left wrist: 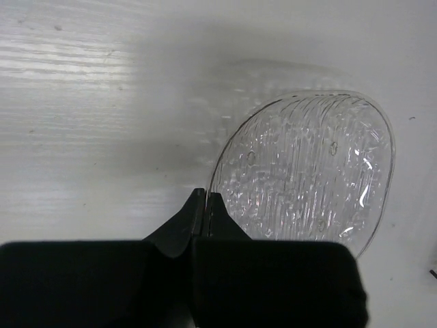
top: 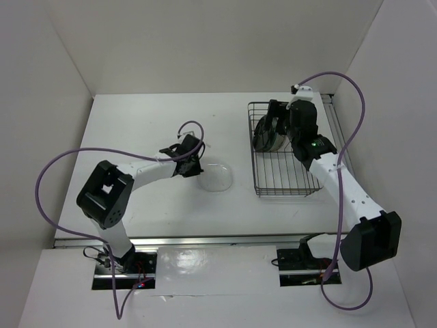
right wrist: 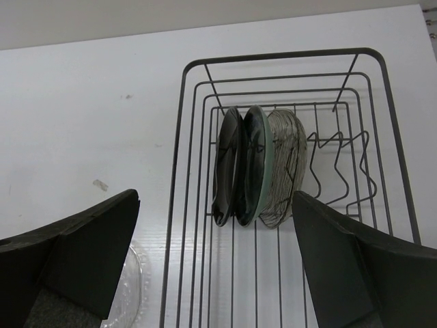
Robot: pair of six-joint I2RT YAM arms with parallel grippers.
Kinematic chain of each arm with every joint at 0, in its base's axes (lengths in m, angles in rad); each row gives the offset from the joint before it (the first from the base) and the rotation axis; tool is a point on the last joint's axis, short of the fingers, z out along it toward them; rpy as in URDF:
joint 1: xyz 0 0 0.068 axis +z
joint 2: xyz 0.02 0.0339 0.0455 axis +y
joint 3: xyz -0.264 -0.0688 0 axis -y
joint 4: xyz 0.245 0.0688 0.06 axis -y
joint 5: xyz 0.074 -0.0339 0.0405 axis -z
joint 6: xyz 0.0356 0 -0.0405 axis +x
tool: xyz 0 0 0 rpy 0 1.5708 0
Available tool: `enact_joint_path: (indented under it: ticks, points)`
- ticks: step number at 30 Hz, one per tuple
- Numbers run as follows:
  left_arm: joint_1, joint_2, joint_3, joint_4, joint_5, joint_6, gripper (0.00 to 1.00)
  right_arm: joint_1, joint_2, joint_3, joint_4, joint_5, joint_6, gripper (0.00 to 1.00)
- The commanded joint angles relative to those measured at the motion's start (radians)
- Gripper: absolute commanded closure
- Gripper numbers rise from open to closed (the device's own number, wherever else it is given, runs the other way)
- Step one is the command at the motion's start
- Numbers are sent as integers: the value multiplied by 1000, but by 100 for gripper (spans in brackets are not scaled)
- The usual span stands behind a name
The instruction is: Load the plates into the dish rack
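Mostly done: the rack [top: 287,194] at 2 o'clock holds a black plate [right wrist: 225,164], a blue-green plate [right wrist: 256,157] and a racked glass plate [right wrist: 287,164] upright between tines. The last glass plate [top: 217,176] lies flat at centre. The left gripper [left wrist: 206,198] is clenched on its 9 o'clock rim, likely to lift it. The right gripper [right wrist: 215,205] hangs spread wide above the rack, grasping nothing.

A lab test booth: white table [top: 136,130] boxed in by plain white walls [top: 205,41].
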Motion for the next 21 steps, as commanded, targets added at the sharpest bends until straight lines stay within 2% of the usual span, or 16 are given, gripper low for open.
enact_joint_path:
  ticks: [1, 3, 4, 5, 6, 7, 8, 9, 10, 11, 13, 19, 21]
  points:
    - [-6, -50, 34, -166, -142, -36, 100, 10, -24, -7, 61, -58, -1, 0]
    - [-6, -119, 24, -203, -185, -50, 100, 10, -15, -7, 70, -200, -30, 0]
    - [-6, -218, 11, -203, -199, -50, 100, 10, -6, 3, 82, -295, -46, 0]
    - [-6, -278, -10, -188, -199, -38, 100, 10, -6, 4, 99, -487, -46, 0]
    - [-6, -346, -72, -89, -187, 19, 100, 10, 6, 4, 117, -580, -57, 0]
    - [-6, -479, -111, -19, -124, 53, 100, 10, 17, 4, 137, -666, -57, 0]
    - [-6, -536, -146, 44, -95, 83, 100, 31, 17, -6, 171, -792, -57, 0]
    - [-6, -582, -192, 93, -69, 129, 100, 45, 29, -6, 171, -846, -70, 0]
    - [-6, -613, -193, 128, -47, 142, 100, 64, 48, -6, 171, -874, -86, 0]
    - [3, -632, -193, 129, -47, 157, 100, 114, 57, 8, 120, -833, -104, 0]
    - [3, -641, -141, 115, -36, 183, 100, 157, 66, -13, 119, -760, -127, 0]
    - [12, -641, -153, 170, 31, 197, 100, 211, 56, -55, 167, -741, -116, 0]
    - [13, -641, -167, 191, 45, 197, 100, 223, 56, -70, 167, -715, -116, 3]
